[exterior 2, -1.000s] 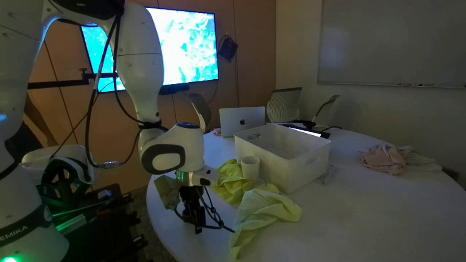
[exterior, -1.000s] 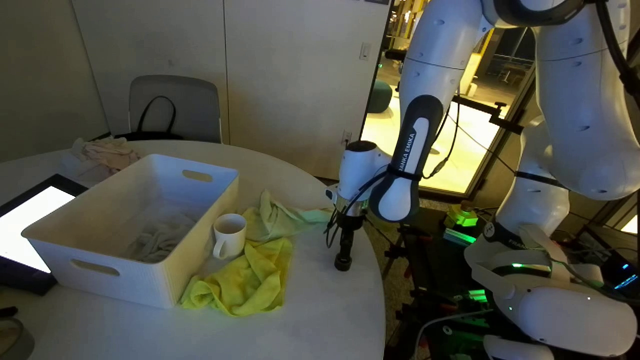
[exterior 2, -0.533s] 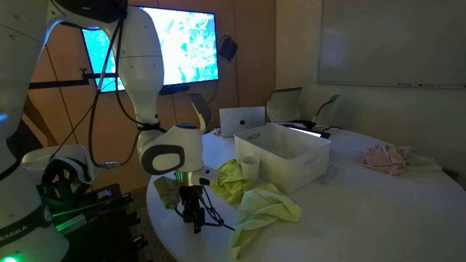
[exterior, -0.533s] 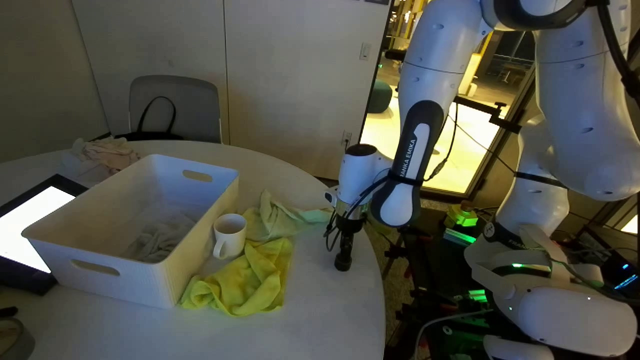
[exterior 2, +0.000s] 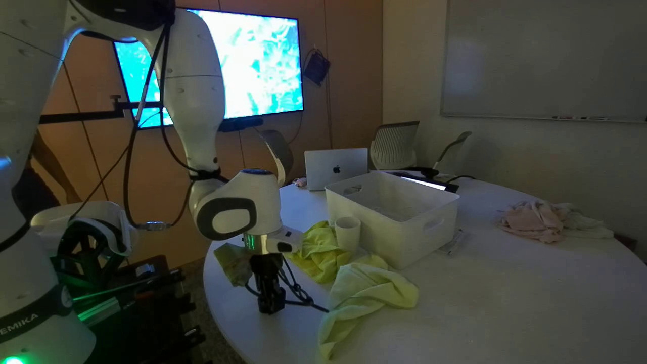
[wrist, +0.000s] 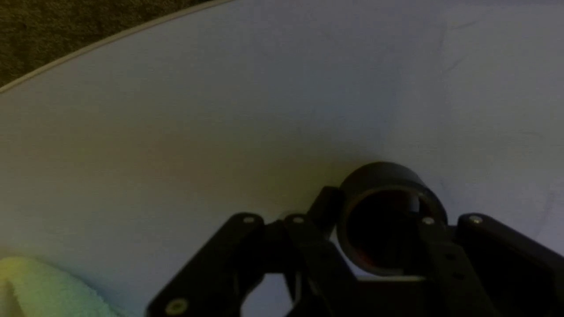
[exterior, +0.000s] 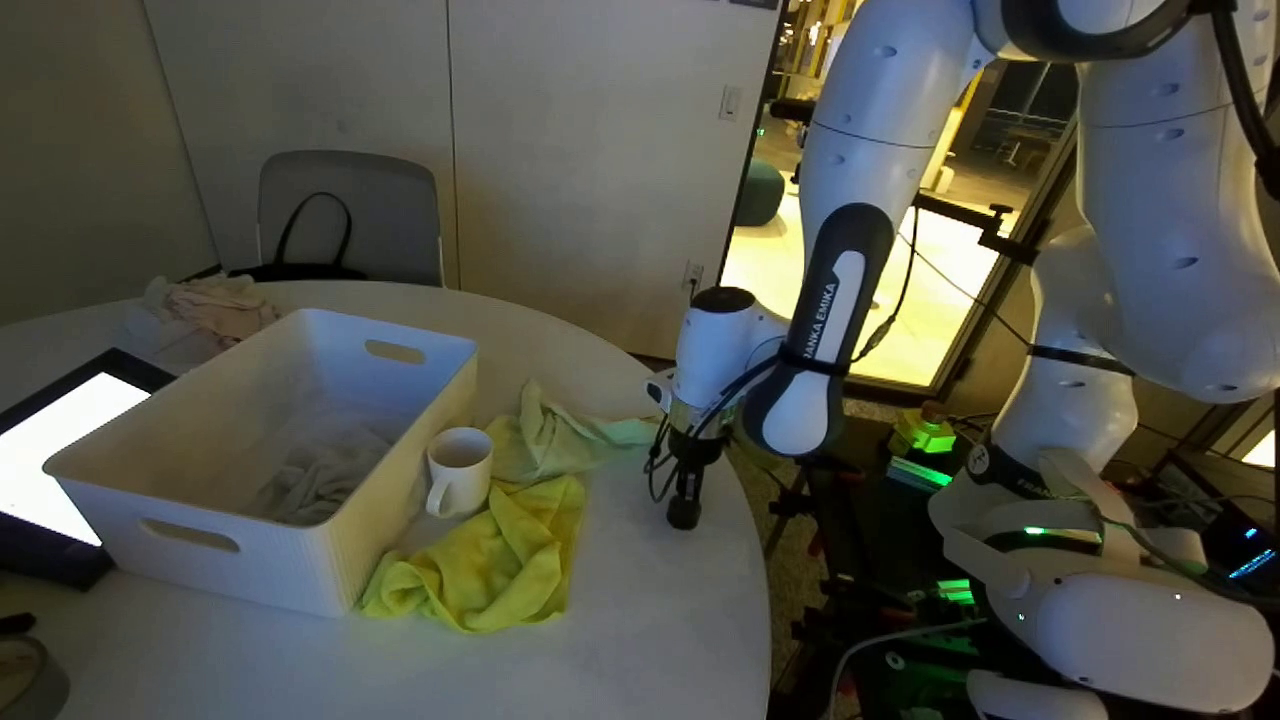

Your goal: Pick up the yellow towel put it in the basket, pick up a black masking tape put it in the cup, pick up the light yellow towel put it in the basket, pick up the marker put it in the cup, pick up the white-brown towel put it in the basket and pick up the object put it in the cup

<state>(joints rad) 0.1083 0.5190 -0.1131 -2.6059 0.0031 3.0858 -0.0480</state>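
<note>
Robot arm of white segments with black covers (exterior: pixel 870 120) arches over a round white tabletop (exterior: pixel 650 640) in an exterior view. Its upper part leaves the view at 12 o'clock, the forearm slants toward 7 o'clock, and the wrist bends so that the black 2-finger gripper (exterior: pixel 685 512) points to 6 o'clock, low over the tabletop near its 3 o'clock rim. In an exterior view, the arm stands toward 9 o'clock, its forearm hangs toward 6 o'clock, and the rounded white wrist housing (exterior 2: pixel 265 202) juts toward 3 o'clock.

In the wrist view, the black ring-shaped roll of masking tape (wrist: pixel 381 176) sits at 4 o'clock. At its outer wall, between 9 and 10 o'clock, is 1 finger (wrist: pixel 325 209), apparently touching; the other overlaps the rim near 4 o'clock, its tip lost in the dark hole. I cannot tell whether the gripper grips the roll or merely straddles its wall.

From the gripper, in an exterior view, the small white handled cup (exterior: pixel 462 470) stands upright at 9 o'clock, just beside the large white rectangular plastic tub (exterior: pixel 285 560), farther out at 9 o'clock with crumpled whitish cloth (exterior: pixel 320 475) inside. The bright yellow cloth towel (exterior: pixel 500 560) lies between 8 and 9 o'clock, the light yellow cloth towel (exterior: pixel 550 445) at 10 o'clock.
</note>
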